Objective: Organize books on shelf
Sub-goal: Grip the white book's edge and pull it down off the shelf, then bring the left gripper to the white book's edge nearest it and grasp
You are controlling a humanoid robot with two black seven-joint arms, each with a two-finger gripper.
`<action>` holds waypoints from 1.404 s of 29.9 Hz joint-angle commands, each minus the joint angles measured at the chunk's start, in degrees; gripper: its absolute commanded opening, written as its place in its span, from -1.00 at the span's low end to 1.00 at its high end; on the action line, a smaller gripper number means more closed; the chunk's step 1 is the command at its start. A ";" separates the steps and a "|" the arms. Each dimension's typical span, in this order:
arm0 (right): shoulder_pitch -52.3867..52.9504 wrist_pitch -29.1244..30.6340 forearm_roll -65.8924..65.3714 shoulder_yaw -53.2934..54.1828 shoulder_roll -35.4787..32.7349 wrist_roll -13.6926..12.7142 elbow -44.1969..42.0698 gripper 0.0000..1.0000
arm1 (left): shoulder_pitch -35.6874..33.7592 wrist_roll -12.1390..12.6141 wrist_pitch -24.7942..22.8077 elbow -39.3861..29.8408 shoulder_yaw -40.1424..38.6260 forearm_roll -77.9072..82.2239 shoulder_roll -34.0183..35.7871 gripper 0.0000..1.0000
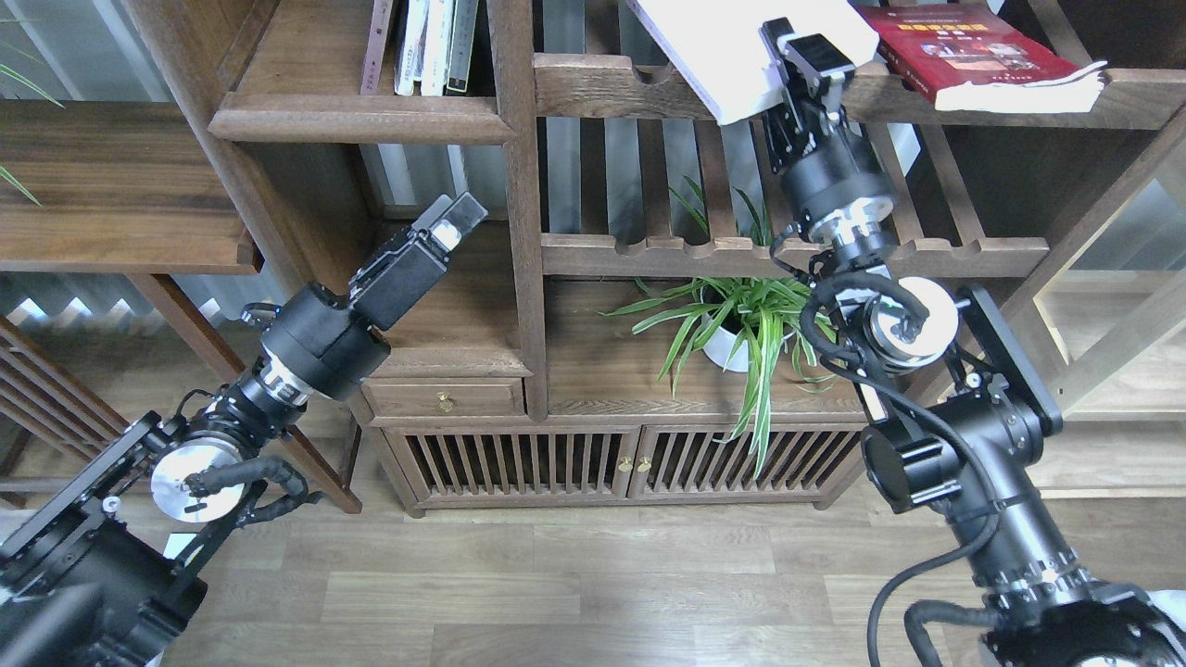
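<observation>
My right gripper (804, 57) is raised to the upper slatted rack and is shut on the near edge of the thick white book (732, 46), which is tilted and sticks out over the rack's front rail. The thick red book (982, 51) with cover photos lies flat on the same rack, to the right of the gripper. The shelf (361, 119), a solid dark-brown board with a rounded front edge, is at the upper left. My left gripper (456, 222) is below that shelf, pointing up and right, shut and empty. The dark maroon book stands on the shelf.
Several thin pale and dark-spined books (431, 46) stand on the shelf. A lower slatted rack (649, 255) is under my right wrist. A potted spider plant (741, 324) stands below it. A low cabinet with a drawer (445, 398) and a side table (120, 232) are nearby.
</observation>
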 commanded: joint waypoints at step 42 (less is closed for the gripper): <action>-13.05 25.15 2.81 -12.01 2.58 -0.71 2.02 -0.97 | -0.45 1.40 0.00 4.77 5.00 -14.76 -2.81 0.97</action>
